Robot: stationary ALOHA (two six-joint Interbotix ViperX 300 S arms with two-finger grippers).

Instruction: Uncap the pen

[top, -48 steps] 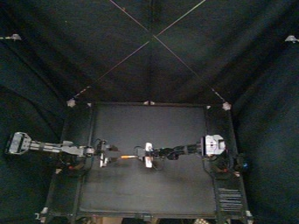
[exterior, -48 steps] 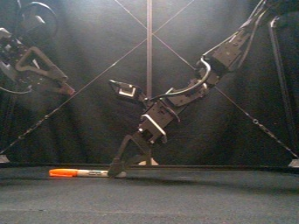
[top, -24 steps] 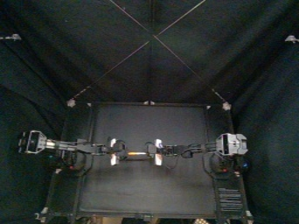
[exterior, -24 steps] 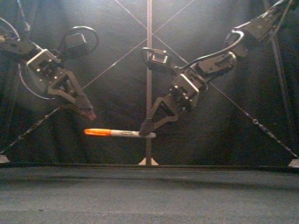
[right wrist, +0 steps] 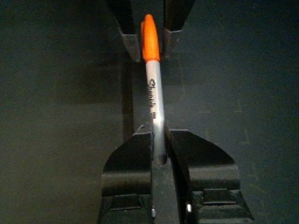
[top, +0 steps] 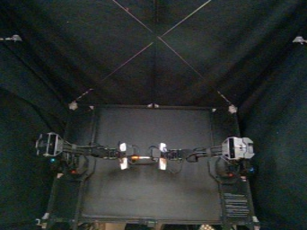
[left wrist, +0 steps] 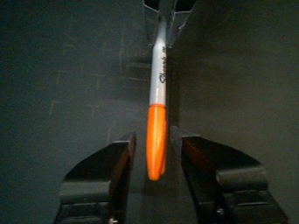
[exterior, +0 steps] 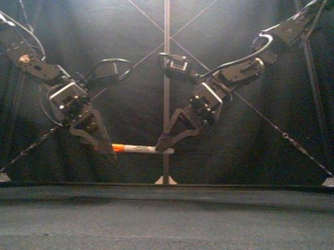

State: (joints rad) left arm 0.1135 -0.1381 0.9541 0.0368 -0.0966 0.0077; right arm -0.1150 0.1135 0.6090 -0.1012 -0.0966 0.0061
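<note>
The pen point(exterior: 146, 149) hangs level above the tabletop point(exterior: 167, 210), its barrel clamped in the right pincer point(exterior: 166, 146). The left pincer point(exterior: 108, 150) straddles the orange cap point(exterior: 124, 149), jaws slightly apart.

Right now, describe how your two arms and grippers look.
The left arm and right arm are black chains of boxy jointed links. The left gripper and right gripper each have two black jaws, broad at the root and narrowing to blunt tips, under a pale cross-plate. No markings on the arms or grippers are readable.
</note>
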